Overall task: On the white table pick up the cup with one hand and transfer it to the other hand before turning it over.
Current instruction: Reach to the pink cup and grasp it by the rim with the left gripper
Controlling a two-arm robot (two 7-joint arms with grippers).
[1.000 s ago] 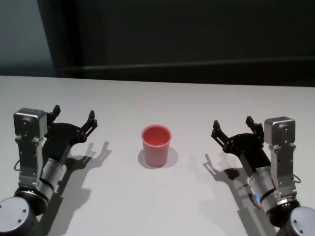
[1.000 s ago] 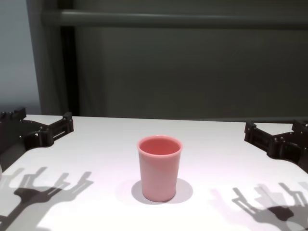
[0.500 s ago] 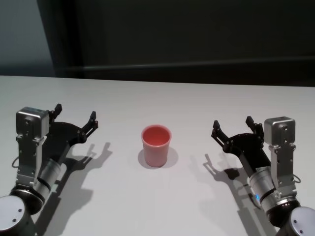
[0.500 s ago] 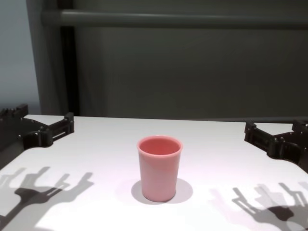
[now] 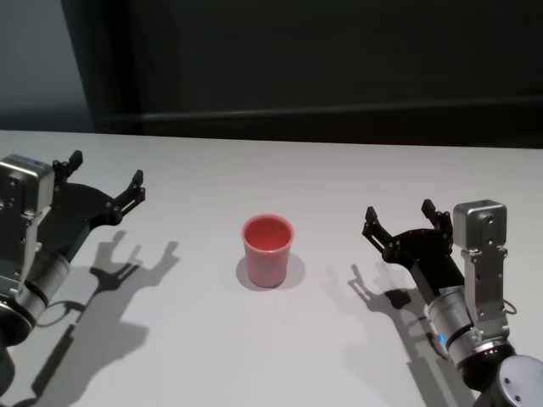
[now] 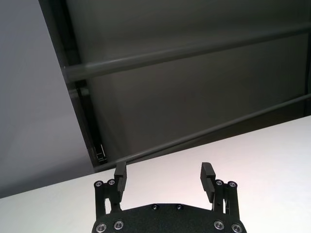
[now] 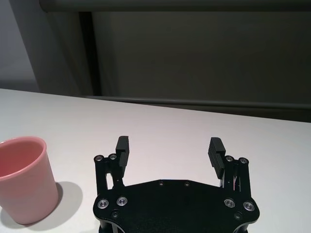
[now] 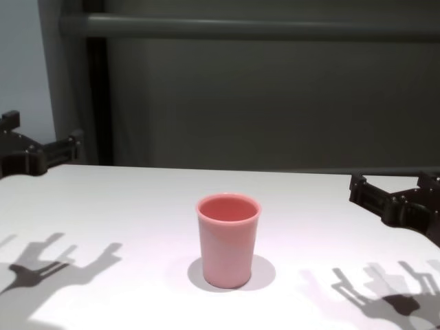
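Note:
The pink cup [image 5: 269, 251] stands upright, mouth up, in the middle of the white table [image 5: 280, 170]. It also shows in the chest view [image 8: 227, 238] and at the edge of the right wrist view [image 7: 22, 178]. My left gripper [image 5: 105, 180] is open and empty, raised above the table well to the cup's left; its fingers [image 6: 206, 176] show in the left wrist view, with no cup there. My right gripper [image 5: 399, 217] is open and empty, low over the table to the cup's right.
A dark wall with horizontal rails [image 8: 247, 27] runs behind the table's far edge. The arms' shadows [image 5: 127, 263] lie on the table on both sides of the cup.
My left arm has risen and moved left, away from the cup. The right arm and the cup have not moved.

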